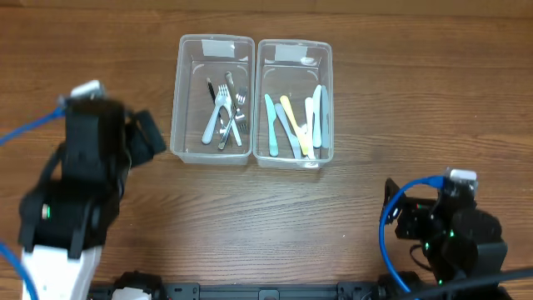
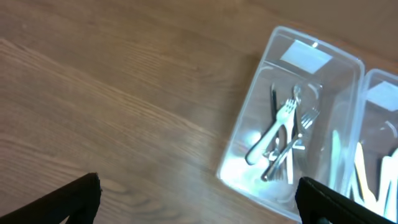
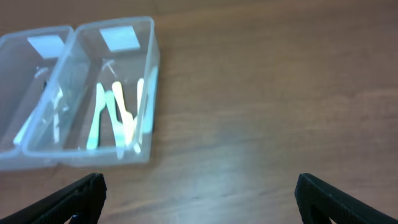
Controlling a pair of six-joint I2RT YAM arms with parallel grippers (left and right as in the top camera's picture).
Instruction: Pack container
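Two clear containers sit touching on the table in the overhead view: the fork container, holding forks, and the knife container just right of it, holding pastel knives. The left end effector hovers just left of the fork container; the right end effector sits well apart to its lower right.

From the left wrist, we see its fingers spread wide, gripping nothing, the fork container ahead to the right.

From the right wrist, wide-spread and empty too, the fork container at far left.

We judge the cutlery light, stiff and slippery, best pinched mid-handle; the thin container walls look flexible.
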